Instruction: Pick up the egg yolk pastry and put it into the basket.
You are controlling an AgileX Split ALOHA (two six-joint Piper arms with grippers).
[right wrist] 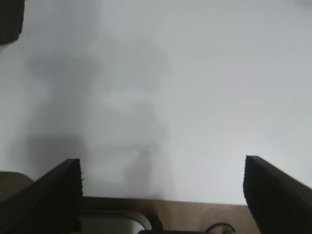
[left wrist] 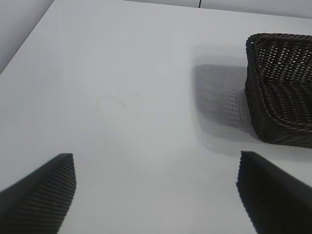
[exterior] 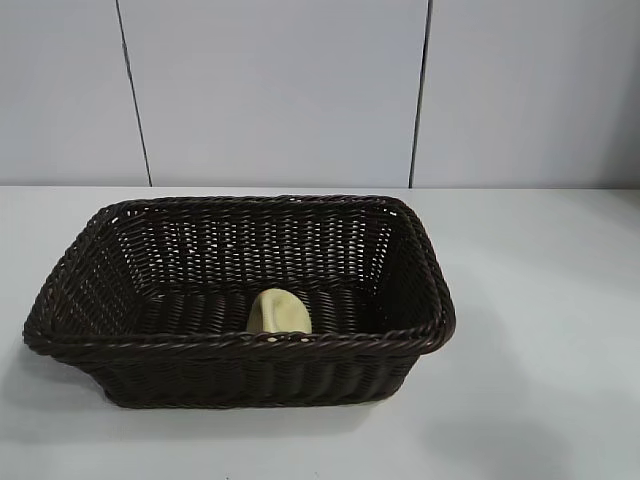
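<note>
The dark brown woven basket [exterior: 240,290] stands on the white table, left of centre in the exterior view. The pale cream-yellow egg yolk pastry [exterior: 279,312] lies inside it on the floor, tilted against the near wall. No gripper shows in the exterior view. In the left wrist view my left gripper [left wrist: 156,190] is open and empty above bare table, with a corner of the basket [left wrist: 282,87] some way off. In the right wrist view my right gripper [right wrist: 162,195] is open and empty over the table's edge.
The white table [exterior: 540,300] spreads around the basket, with a grey panelled wall [exterior: 280,90] behind it. In the right wrist view a brown surface [right wrist: 195,214] and a cable lie beyond the table's edge, and a dark basket corner [right wrist: 9,19] shows.
</note>
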